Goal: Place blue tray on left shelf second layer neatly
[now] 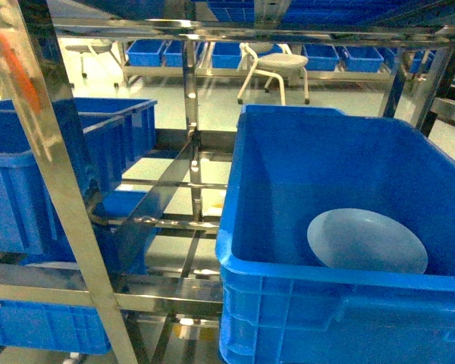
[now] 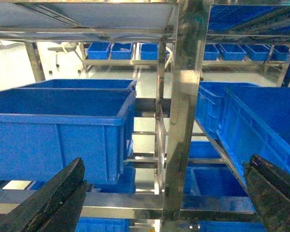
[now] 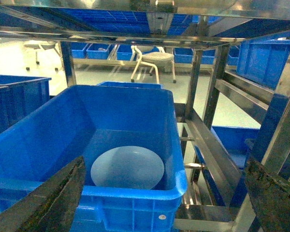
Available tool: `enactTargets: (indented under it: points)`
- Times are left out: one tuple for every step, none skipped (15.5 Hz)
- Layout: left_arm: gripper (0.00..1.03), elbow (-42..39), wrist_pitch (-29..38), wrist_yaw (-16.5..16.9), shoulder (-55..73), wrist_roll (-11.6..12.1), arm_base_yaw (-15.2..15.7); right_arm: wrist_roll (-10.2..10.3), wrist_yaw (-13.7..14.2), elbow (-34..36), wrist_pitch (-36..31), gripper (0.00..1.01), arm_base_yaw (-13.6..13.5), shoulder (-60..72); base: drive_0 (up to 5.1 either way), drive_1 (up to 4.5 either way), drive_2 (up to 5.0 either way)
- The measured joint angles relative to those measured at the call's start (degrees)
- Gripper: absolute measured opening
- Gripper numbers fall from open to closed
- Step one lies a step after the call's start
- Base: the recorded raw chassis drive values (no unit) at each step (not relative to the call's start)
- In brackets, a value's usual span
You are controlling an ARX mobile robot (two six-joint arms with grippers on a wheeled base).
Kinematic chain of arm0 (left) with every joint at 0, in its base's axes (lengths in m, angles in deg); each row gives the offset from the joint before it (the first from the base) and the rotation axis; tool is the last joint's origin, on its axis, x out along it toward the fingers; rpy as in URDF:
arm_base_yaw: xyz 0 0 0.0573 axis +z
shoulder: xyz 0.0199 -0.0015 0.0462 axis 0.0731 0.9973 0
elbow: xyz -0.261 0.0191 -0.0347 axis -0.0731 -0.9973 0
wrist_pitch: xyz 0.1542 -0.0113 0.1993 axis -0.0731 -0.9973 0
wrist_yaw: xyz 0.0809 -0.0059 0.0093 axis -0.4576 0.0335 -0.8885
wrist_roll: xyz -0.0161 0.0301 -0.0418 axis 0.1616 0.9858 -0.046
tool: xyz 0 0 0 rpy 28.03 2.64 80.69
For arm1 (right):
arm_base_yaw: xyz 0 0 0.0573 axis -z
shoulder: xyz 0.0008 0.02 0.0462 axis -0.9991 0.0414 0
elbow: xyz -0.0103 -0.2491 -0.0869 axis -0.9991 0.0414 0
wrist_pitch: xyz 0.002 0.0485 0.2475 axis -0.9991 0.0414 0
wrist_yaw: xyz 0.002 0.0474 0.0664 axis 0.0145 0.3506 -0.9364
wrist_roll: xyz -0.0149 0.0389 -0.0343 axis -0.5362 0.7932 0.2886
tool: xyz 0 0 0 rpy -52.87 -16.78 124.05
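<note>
Right now the blue tray (image 1: 368, 241) sits inside a deep blue crate (image 1: 288, 303) at lower right of the head view, leaning against the crate's near wall w/ its hollow side facing up and away. Right wrist view shows the same tray (image 3: 127, 167) at lower centre, resting on the crate floor against the near wall of that crate (image 3: 135, 205). Nothing is touching it.

Left gripper (image 2: 166, 203): fingers at the bottom corners of its wrist view, far apart, jaws spread wide, nothing between them. Right gripper (image 3: 164, 203): same, dark fingers at bottom left and bottom right of its frame, spread wide, hovering in front of the crate, holding nothing.

Steel shelf rack (image 1: 189, 114) fills the centre and left of the head view, shiny uprights and crossbars. A second blue crate (image 1: 61, 167) sits on a tier at left of frame, w/ another crate below it at lower left. White stool (image 1: 277, 72) stands on the floor at upper centre, behind the rack. Row of small blue bins (image 1: 235, 54) along the far wall, top of frame.
</note>
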Motion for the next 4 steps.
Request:
enactTargets:
  points:
    - [0.98,0.0,0.0,0.0,0.0,0.0,0.0,0.0,0.0,0.0,0.0,0.98,0.0,0.0,0.0,0.00,0.0]
    - [0.98,0.0,0.0,0.0,0.0,0.0,0.0,0.0,0.0,0.0,0.0,0.98,0.0,0.0,0.0,0.00,0.0]
    - [0.98,0.0,0.0,0.0,0.0,0.0,0.0,0.0,0.0,0.0,0.0,0.98,0.0,0.0,0.0,0.00,0.0]
    - [0.98,0.0,0.0,0.0,0.0,0.0,0.0,0.0,0.0,0.0,0.0,0.98,0.0,0.0,0.0,0.00,0.0]
